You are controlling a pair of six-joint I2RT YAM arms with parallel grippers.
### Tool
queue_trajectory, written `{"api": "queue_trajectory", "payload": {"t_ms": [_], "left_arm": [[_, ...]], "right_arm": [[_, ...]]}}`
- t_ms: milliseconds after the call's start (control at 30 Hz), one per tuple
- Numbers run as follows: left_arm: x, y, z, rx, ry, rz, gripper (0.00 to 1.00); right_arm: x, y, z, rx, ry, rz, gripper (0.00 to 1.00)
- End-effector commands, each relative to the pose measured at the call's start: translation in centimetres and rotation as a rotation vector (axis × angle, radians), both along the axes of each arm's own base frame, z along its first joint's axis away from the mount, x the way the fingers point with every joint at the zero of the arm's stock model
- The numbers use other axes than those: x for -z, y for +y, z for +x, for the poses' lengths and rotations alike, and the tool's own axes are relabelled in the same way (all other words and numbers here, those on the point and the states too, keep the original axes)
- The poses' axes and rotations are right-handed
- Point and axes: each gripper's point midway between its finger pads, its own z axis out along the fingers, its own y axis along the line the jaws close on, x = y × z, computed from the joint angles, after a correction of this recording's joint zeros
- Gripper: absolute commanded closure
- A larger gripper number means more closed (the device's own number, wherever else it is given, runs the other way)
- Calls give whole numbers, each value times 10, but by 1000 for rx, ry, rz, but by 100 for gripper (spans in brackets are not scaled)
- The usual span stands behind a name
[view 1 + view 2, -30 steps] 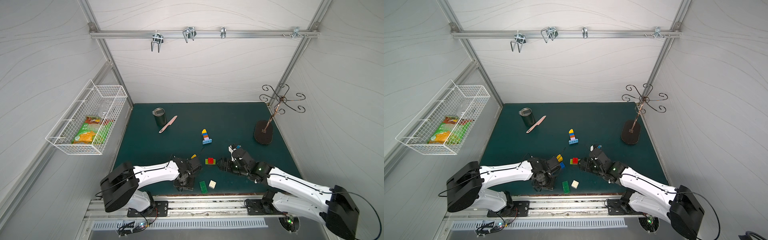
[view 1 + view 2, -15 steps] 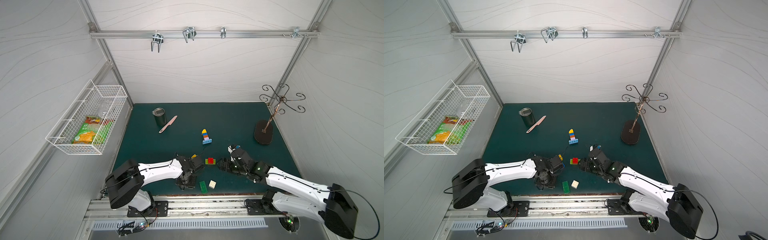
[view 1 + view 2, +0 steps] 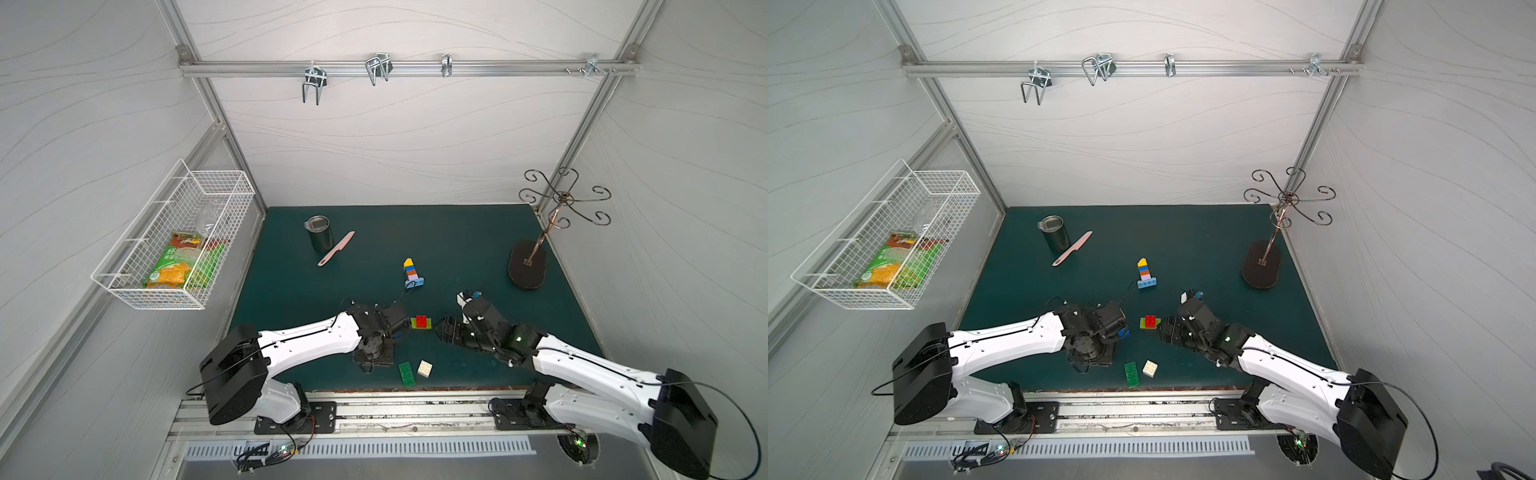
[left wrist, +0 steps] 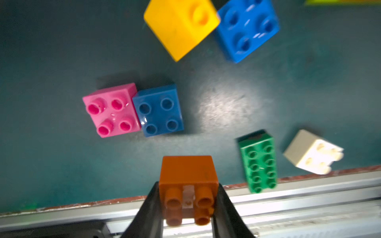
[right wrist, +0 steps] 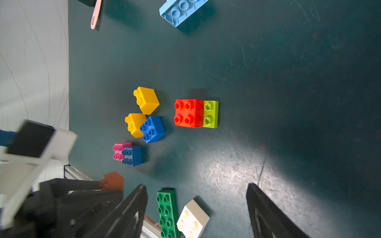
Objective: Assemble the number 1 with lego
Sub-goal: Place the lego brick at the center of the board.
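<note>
In both top views the partly built column (image 3: 410,272) of yellow, blue, orange and lilac bricks on a light blue long brick sat near the middle of the surface, well apart from both arms. It lay flat. A red brick (image 3: 421,321) sat between the two wrists. A green long brick (image 3: 407,374) and a white brick (image 3: 424,368) lay close to the near edge. We judged that a careless sweep of the left arm (image 3: 307,340) could push those two over that edge.

In the left wrist view the left jaws were clenched on an orange brick (image 4: 187,175). They pinched only its studded end, so most of its body stuck out past the tips. We thought so shallow a hold could let it pivot or slip once it was pressed onto other studs. A pink brick (image 4: 111,110) and a blue brick (image 4: 158,110) lay touching each other beyond it, and a swing taken too low might knock them.

In the right wrist view the right jaws were released and empty, spread wide above the green and white bricks. The red brick was seated on a lime brick (image 5: 211,114) ahead of them. The left jaws with the orange brick were just beside one right finger (image 5: 134,206). We feared the two arms could clash if both moved toward the red brick together. If nothing braced the column, pressing a brick onto it could shove it across the surface.
</note>
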Motion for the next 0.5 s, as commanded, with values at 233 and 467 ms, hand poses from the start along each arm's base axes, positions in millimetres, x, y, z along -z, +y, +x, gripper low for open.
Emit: {"api": "queue_trajectory", "payload": {"t_ms": [233, 467], "left_arm": [[-20, -62, 40, -22, -20, -17, 84], [16, -74, 39, -48, 7, -7, 87]], "right_arm": [[-9, -28, 2, 109, -57, 36, 22], [-6, -30, 3, 116, -46, 62, 22]]}}
